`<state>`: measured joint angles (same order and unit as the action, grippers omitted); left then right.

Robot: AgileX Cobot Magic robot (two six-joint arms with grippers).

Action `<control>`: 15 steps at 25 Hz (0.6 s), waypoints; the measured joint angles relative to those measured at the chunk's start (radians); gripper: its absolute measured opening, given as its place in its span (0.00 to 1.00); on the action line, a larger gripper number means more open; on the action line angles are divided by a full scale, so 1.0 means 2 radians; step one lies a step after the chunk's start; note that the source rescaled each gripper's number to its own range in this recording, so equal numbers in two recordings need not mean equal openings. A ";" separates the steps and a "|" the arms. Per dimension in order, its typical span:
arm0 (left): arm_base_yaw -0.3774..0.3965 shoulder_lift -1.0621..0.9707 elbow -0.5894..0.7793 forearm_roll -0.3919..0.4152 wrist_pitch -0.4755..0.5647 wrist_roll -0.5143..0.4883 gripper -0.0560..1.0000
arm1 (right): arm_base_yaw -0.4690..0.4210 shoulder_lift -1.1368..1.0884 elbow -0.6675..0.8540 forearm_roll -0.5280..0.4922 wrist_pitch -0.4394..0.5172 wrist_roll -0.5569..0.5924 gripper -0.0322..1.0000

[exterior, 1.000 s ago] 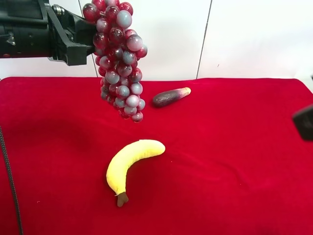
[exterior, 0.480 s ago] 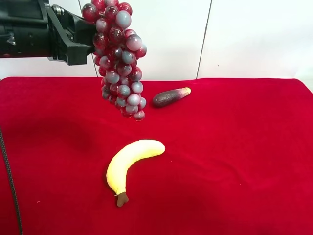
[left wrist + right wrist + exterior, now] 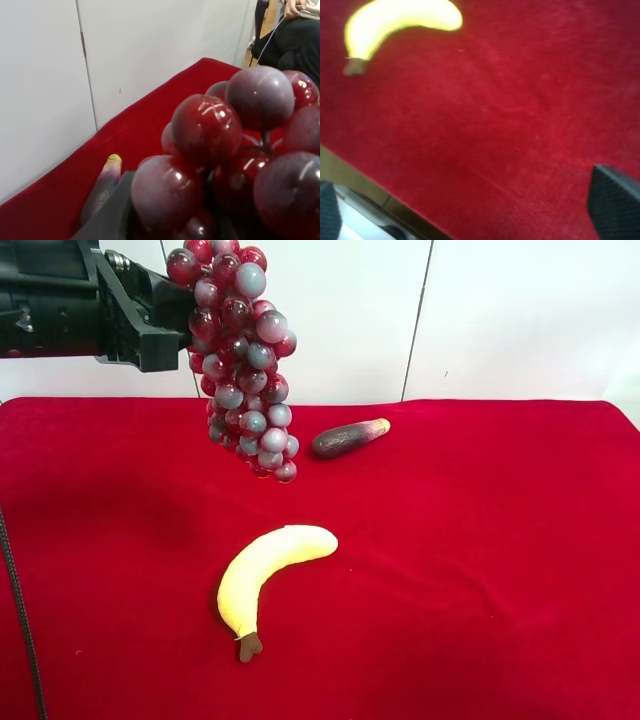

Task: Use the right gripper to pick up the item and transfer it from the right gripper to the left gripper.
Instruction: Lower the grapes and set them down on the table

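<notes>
The item, a bunch of dark-red and grey-purple toy grapes [image 3: 245,360], hangs in the air above the back left of the red cloth. My left gripper [image 3: 185,315] is shut on its upper part, reaching in from the exterior high view's left. The grapes [image 3: 240,150] fill the lower right of the left wrist view, pressed against a black jaw. My right gripper [image 3: 470,207] is open and empty, its fingertips [image 3: 615,205] wide apart over bare red cloth. It is out of the exterior high view.
A yellow plush banana [image 3: 270,570] lies on the red cloth [image 3: 480,540] in front of the grapes; it also shows in the right wrist view [image 3: 400,22]. A dark purple eggplant-like piece [image 3: 347,438] lies behind it, near the white wall. The table's edge [image 3: 365,192] shows in the right wrist view.
The right gripper, at the exterior high view's right edge one second ago, has moved out of view. The grapes stay held by the left gripper, swaying slightly.
</notes>
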<state>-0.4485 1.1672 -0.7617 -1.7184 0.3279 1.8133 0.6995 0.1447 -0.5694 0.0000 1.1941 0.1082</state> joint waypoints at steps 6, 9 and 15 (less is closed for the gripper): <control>0.000 0.000 0.000 0.000 -0.002 0.000 0.29 | 0.000 -0.001 0.027 -0.011 -0.032 -0.005 0.96; 0.000 0.000 0.000 0.000 -0.010 0.000 0.29 | 0.000 -0.001 0.040 -0.018 -0.054 -0.015 0.96; 0.000 0.000 0.000 0.000 -0.013 0.000 0.29 | 0.000 -0.001 0.044 -0.025 -0.062 -0.015 0.96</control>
<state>-0.4485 1.1672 -0.7617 -1.7184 0.3028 1.8133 0.6995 0.1429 -0.4823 -0.0492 1.0707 0.0781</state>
